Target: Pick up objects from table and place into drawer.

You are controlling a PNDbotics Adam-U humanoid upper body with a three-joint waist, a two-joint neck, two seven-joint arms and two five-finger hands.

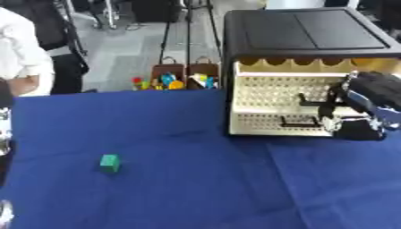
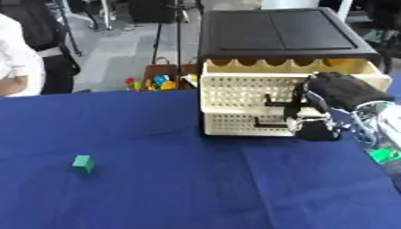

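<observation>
A small green block (image 1: 109, 163) lies alone on the blue tablecloth (image 1: 180, 188), at the left. At the back right stands a cream drawer unit (image 1: 274, 105) with a black top (image 1: 305, 31) and perforated fronts. My right hand (image 2: 341, 91), black, comes in from the right and is up against the drawer fronts. Its fingers curl at the dark handle (image 2: 275, 103) of the upper drawer, and its thumb hangs lower, by the lower handle (image 2: 270, 121). A pale sliver at the left edge may be my left hand (image 1: 4, 214).
Behind the table's far edge sit brown boxes of coloured toys (image 1: 174, 80). A person in white (image 1: 19, 53) stands at the far left. A small green thing (image 2: 382, 154) shows beside my right wrist. Tripod legs stand on the grey floor beyond.
</observation>
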